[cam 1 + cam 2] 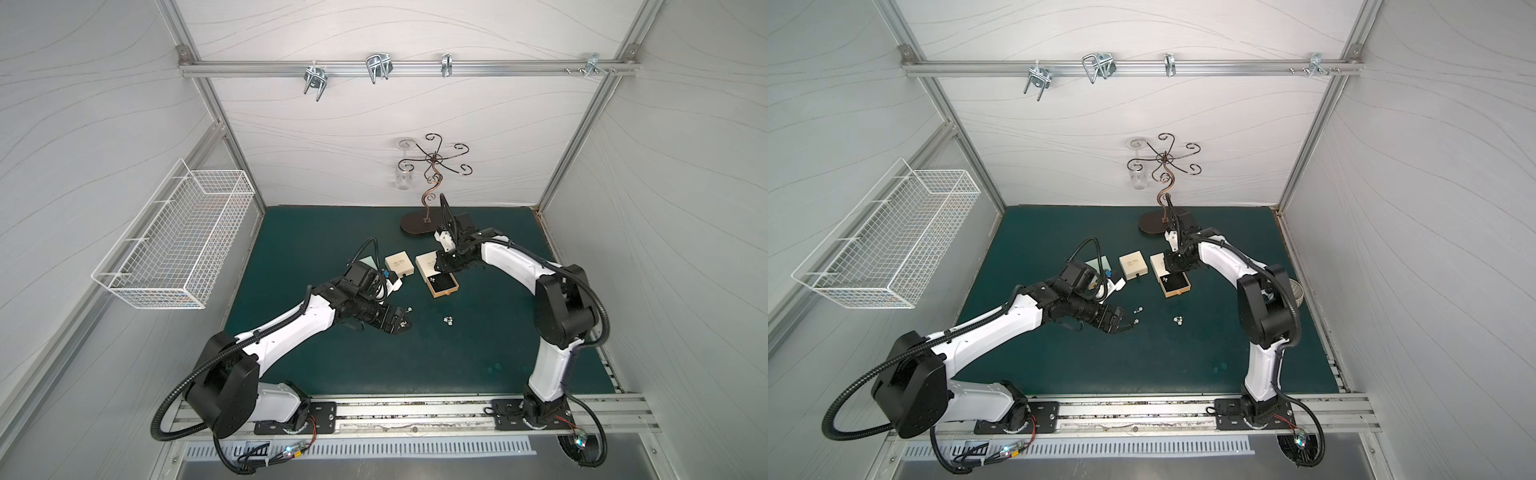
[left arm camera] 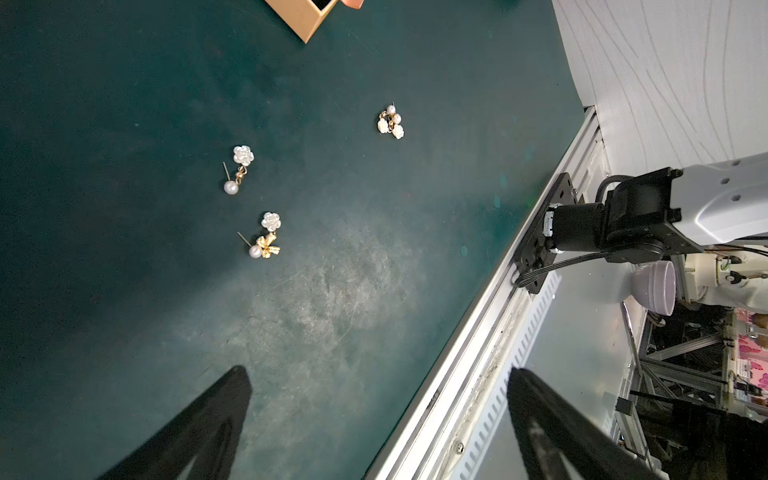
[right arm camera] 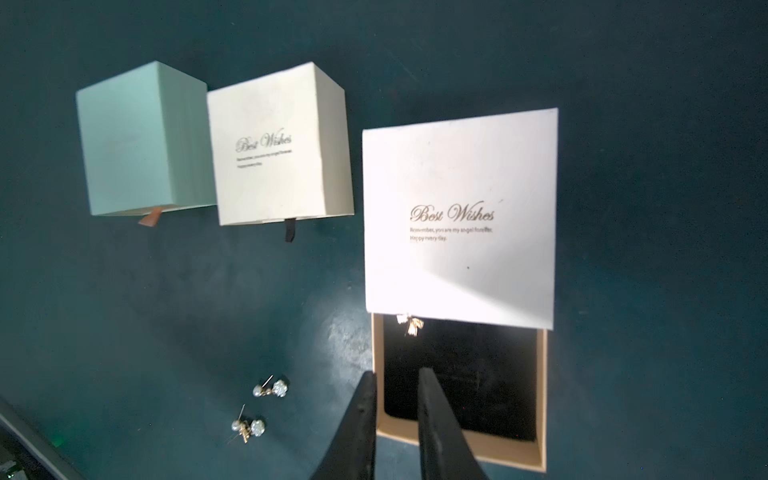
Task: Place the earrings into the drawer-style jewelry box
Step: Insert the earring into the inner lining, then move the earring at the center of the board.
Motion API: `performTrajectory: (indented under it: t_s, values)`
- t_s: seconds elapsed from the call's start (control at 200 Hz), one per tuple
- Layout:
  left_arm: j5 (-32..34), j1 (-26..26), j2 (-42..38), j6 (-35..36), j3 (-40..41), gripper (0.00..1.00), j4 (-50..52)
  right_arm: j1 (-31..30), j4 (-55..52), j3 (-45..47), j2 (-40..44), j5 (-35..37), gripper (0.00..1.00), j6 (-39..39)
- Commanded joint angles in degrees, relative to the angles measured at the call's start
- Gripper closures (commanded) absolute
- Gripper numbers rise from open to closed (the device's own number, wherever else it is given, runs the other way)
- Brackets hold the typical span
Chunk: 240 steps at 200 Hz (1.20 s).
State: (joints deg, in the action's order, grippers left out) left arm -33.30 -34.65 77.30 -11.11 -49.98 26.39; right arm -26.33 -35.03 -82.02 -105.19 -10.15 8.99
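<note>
Two earrings (image 2: 239, 170): lay ahead of left jaws, flower ends pointing away.
Left gripper (image 2: 378, 370): jaws stood spread, empty.
Right gripper (image 3: 397, 372): jaws slightly parted above drawer (image 3: 540, 374).
Bow earring (image 3: 409, 324): lay in drawer, beyond right jaws.

The jewelry box (image 1: 426, 262) is sitting right of two shut boxes (image 3: 278, 141), its drawer (image 1: 446, 293) sticking out nearward; earrings (image 1: 448, 320) are lying nearer on the desk (image 1: 478, 357).

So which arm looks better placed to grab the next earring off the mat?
Probably left. The left end effector, open, hovers by the loose earrings on the mat; the right end effector sits over the open drawer, farther from them.
</note>
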Motion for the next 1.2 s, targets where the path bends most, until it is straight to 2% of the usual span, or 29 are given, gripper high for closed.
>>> performTrajectory:
  t_s: [0.0,0.275,0.47,0.705,0.895,1.196]
  values:
    - [-0.7,-0.2,0.0,0.4,-0.2,0.01,-1.5,0.3,-2.3,4.2,5.4,1.1,0.79,-0.9]
    - [-0.5,-0.2,-0.2,0.2,-0.2,0.01,-1.5,-0.8,-0.8,19.6,15.9,2.8,0.79,2.5]
    - [-0.3,-0.2,-0.3,0.0,0.0,0.01,-1.6,-5.1,-1.0,24.7,18.5,5.0,0.79,4.1]
    - [0.2,-0.2,-0.7,-0.1,0.3,0.01,-1.6,-10.8,0.2,22.7,15.6,6.2,0.79,6.1]
    - [0.3,-0.2,-0.7,-0.2,0.2,0.01,-1.5,-14.5,0.8,17.5,8.9,7.1,0.79,6.0]
    - [0.7,-0.2,-1.3,-0.3,0.5,0.01,-1.6,-17.3,0.5,7.9,-1.3,8.1,0.76,7.1]
